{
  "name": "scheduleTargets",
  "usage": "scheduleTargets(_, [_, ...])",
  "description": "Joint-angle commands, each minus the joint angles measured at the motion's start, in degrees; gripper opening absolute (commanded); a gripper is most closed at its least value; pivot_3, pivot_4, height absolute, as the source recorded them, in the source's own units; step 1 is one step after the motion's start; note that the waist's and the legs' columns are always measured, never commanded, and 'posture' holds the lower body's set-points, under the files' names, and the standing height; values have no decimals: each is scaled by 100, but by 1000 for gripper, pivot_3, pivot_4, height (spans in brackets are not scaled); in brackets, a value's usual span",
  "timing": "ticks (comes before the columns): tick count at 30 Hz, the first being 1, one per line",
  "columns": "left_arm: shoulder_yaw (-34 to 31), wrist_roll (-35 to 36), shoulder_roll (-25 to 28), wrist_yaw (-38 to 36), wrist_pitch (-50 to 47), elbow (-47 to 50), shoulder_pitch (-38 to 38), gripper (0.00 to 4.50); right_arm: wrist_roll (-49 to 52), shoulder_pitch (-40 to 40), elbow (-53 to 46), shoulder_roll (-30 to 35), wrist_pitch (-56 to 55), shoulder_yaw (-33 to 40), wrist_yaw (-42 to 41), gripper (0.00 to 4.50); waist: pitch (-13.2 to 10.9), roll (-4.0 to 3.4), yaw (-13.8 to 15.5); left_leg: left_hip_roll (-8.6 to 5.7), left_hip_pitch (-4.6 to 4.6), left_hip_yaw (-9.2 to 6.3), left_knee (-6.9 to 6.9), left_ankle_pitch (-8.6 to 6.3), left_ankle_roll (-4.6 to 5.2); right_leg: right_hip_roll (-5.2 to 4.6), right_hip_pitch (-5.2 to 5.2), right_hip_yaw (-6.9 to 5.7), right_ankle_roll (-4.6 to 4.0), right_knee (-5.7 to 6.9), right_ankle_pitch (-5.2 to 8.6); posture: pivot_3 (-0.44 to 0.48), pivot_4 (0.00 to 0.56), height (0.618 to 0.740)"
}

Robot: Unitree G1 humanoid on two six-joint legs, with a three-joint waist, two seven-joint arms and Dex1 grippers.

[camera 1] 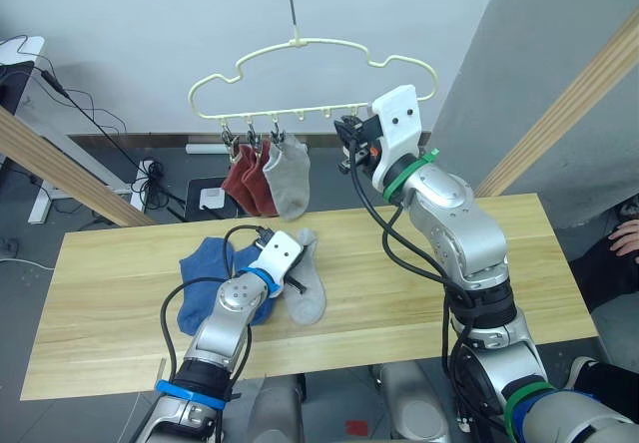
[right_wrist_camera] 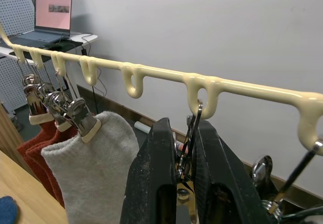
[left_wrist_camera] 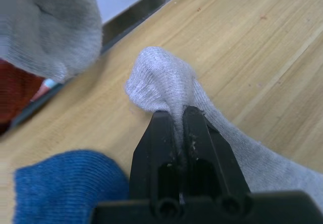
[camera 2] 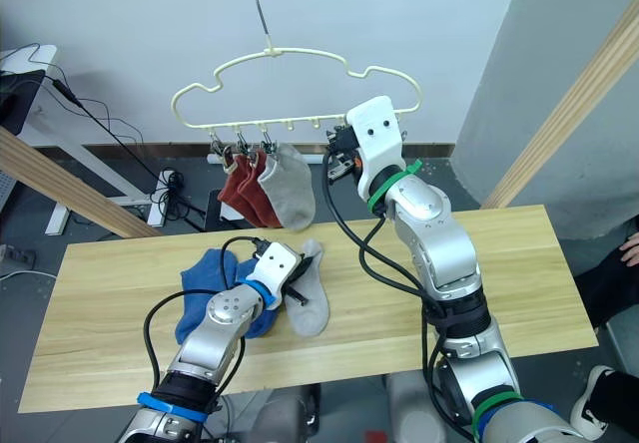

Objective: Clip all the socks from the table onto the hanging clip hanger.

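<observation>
While the left gripper (left_wrist_camera: 179, 114) pinches a fold of the grey sock (camera 1: 308, 285) lying on the table (camera 1: 519, 253), the right gripper (right_wrist_camera: 183, 148) is up high, squeezing a metal clip (right_wrist_camera: 187, 153) on the clip hanger (camera 1: 300, 74). Two red socks (camera 1: 248, 182) and one grey hanging sock (camera 1: 290, 182) already hang on the left clips. Blue socks (camera 1: 212, 275) sit bunched just left of the pinched sock. I think the thin fold could slip out on the way up. The hanger swings on its hook (camera 1: 291, 4), so the clip might twist away or snap shut too soon.
</observation>
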State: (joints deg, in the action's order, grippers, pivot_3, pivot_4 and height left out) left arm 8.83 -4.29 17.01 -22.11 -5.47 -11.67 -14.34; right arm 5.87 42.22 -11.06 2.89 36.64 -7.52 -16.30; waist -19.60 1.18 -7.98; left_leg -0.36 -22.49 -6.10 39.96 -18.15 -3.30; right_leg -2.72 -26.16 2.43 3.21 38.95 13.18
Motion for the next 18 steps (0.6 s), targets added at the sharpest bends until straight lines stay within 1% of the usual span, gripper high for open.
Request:
scheduleTargets(1, [209,-197,87,-123,906,245,-231,0,95,15,-314,-36,-41,14,11,95,0,0,0,0,0,0,0,0,0,-1,0,0,0,-1,0,-193,326,740])
scheduleTargets(4, [500,-351,229,-482,1900,379,-606,0,107,26,-335,-28,-28,33,20,95,0,0,15,-2,-4,-2,0,0,0,-4,-1,-3,0,-1,0,-196,324,740])
scheduleTargets(8, [713,-685,363,-563,2620,133,-1013,0,116,43,-339,-33,-21,52,30,95,0,0,-6,-6,-5,3,0,0,0,-14,0,-2,2,-6,-1,-198,323,740])
scheduleTargets(14, [701,-1138,326,-206,2927,-157,-1362,0,146,28,-394,-44,34,52,17,95,0,0,-37,-5,-4,5,-2,0,2,-10,-3,-6,2,-5,-1,-205,325,740])
scheduleTargets(18, [579,-1238,283,27,2929,-154,-1481,0,179,4,-432,-34,85,34,3,95,0,0,-34,-7,-5,5,-1,1,4,-10,-2,-5,2,-4,-1,-204,325,740])
